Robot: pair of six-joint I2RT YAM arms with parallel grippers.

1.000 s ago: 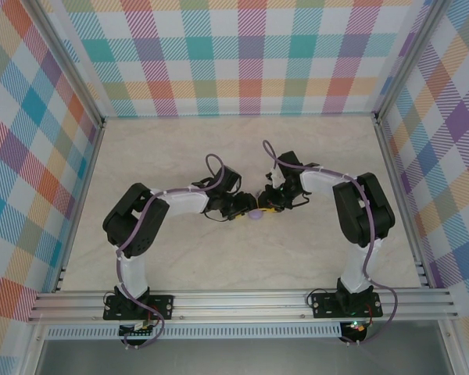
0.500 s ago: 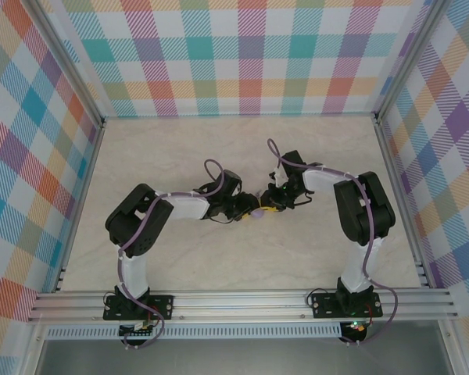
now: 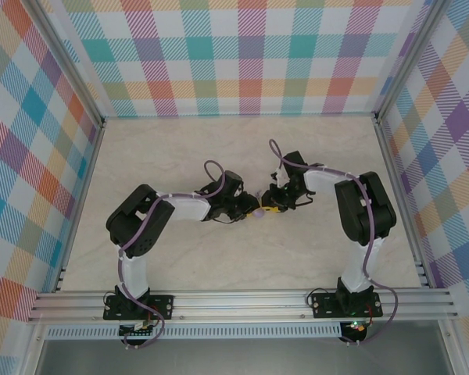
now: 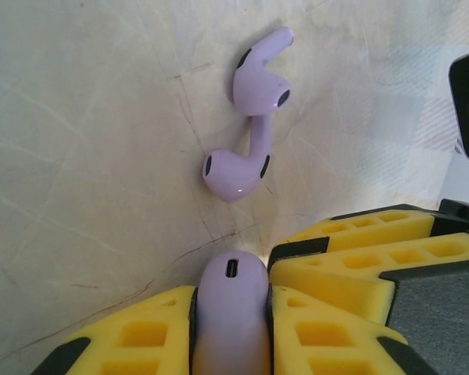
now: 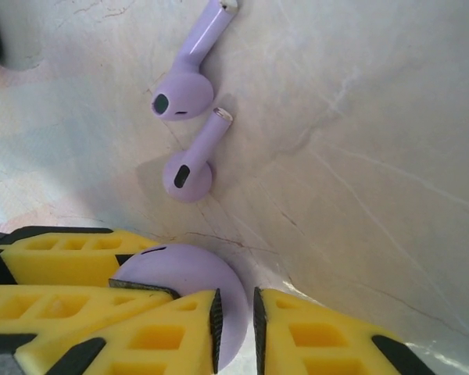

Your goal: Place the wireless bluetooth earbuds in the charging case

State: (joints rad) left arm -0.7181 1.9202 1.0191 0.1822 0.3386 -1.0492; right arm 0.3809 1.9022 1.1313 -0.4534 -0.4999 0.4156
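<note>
Marbled table: lavender charging case is clamped in left gripper; right gripper is set nearly closed at its rim, grip undetermined; two lavender earbuds are laid just ahead, stems pointing away from right gripper

The desk is a pale cream surface with marble veining. Two lavender earbuds lie on it side by side, one's stem tip just beside the other's head. A lavender charging case is near them; whether it touches the desk is unclear.

two pale lavender earbuds lie close together, near the rounded lavender charging case.
</note>
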